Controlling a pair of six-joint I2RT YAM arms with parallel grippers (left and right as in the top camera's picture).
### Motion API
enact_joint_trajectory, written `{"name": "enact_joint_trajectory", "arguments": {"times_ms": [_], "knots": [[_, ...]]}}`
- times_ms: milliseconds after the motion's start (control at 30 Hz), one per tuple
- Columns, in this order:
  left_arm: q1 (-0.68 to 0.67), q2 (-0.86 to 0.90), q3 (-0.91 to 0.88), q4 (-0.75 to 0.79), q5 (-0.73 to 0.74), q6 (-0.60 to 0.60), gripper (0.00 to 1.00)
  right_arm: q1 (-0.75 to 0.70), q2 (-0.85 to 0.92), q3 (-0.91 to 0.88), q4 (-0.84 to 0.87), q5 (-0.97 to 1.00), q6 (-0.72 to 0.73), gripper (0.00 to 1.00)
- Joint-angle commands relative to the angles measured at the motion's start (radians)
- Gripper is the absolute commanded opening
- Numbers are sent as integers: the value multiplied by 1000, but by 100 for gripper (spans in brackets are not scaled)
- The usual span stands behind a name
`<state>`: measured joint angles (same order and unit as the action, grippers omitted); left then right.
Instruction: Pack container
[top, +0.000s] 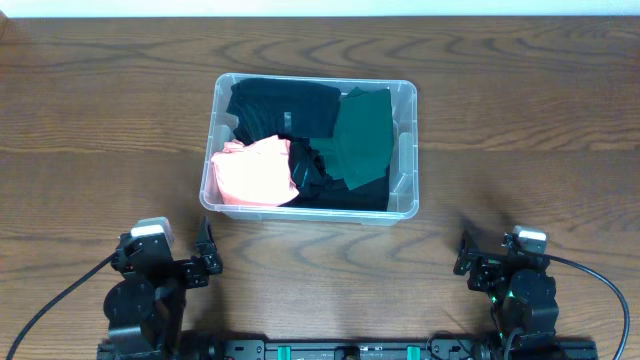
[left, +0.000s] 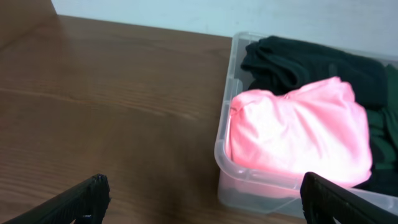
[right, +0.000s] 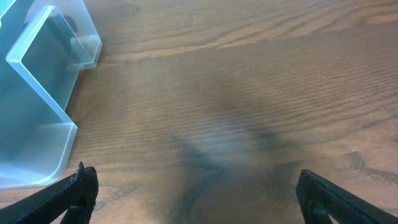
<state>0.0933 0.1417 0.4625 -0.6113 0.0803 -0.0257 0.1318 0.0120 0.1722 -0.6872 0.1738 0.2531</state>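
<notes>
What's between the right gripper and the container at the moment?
Nothing: only bare table lies between the right gripper and the container, as the overhead and right wrist views show.

**Dark wood table carrying one clear bin**

The table (top: 520, 120) is brown wood with a bold grain running left to right. It fills most of the overhead view. The container (top: 404, 160), a clear plastic bin with rounded corners, stands flat on it near the middle, a little toward the far side, its long sides running left to right. The right wrist view shows a soft dark shadow on the wood, right of the bin's corner.
</notes>
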Motion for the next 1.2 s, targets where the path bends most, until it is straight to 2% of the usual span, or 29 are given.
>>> {"name": "enact_joint_trajectory", "arguments": {"times_ms": [0,467,800,1167], "knots": [[-6,-24,-41,25,14,-4,98,-13,-6,-10,-2,2,12,99],[-6,-140,-188,53,25,-1,98,-13,-6,-10,-2,2,12,99],[-6,-140,-236,61,37,6,98,-13,-6,-10,-2,2,12,99],[-6,-140,-328,146,43,6,98,-13,-6,-10,-2,2,12,99]]}}
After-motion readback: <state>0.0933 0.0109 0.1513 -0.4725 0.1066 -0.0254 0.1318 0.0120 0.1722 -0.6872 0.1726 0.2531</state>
